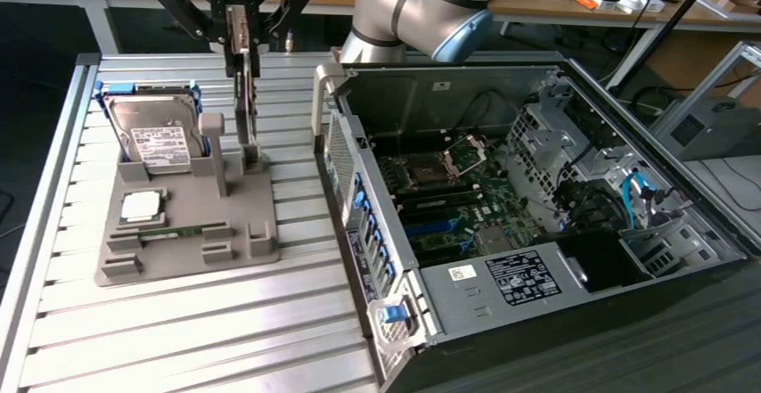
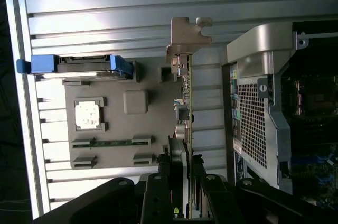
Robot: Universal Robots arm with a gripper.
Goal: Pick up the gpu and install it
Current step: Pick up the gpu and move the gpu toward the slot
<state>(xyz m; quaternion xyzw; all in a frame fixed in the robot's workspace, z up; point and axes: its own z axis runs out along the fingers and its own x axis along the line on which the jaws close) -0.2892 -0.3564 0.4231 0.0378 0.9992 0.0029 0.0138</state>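
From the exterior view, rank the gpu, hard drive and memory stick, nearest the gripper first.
1. gpu, upright in the gripper.
2. hard drive, at the holder's far end.
3. memory stick, at the holder's near end.

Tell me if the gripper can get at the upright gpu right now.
Yes, apparently: the gripper is right on the gpu, its fingers set either side of the card's upper edge. Nothing stands between them; the hard drive leans apart on the exterior view's left.

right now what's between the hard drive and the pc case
The gpu, standing on edge in the gray holder; the exterior view shows it between hard drive and case.
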